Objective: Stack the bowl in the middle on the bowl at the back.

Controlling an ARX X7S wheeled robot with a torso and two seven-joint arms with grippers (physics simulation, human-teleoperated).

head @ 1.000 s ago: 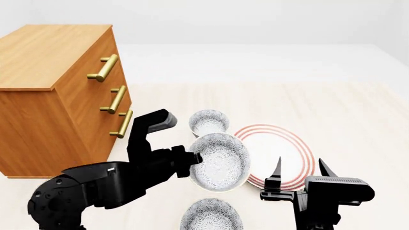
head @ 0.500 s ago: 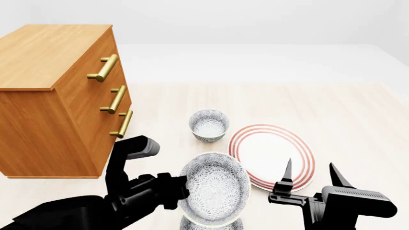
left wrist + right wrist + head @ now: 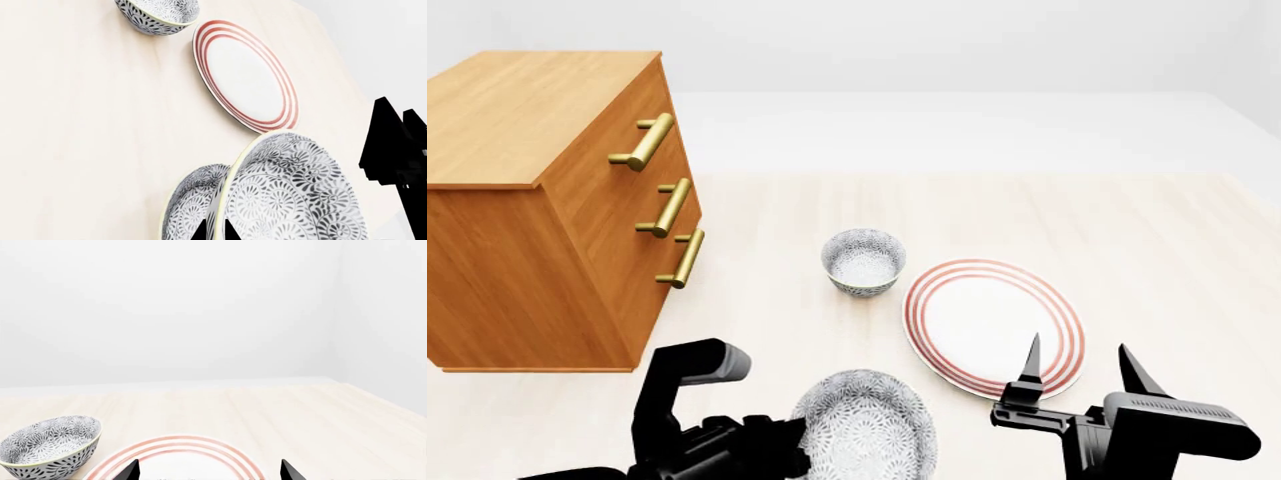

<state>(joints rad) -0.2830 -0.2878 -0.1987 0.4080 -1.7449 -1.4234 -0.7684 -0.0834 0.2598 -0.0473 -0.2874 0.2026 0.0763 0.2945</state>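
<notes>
The left hand (image 3: 215,231) is clamped on the middle bowl's (image 3: 865,428) rim, holding it tilted just above a third bowl (image 3: 190,202). The back bowl (image 3: 864,261) sits well ahead of it, beside the plate (image 3: 994,325). The right hand (image 3: 1078,377) hovers, fingers apart, over the plate's near edge.

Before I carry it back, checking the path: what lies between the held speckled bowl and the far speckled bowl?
Head view: only bare pale tabletop lies between held speckled bowl and far speckled bowl; red-ringed white plate sits aside.
</notes>
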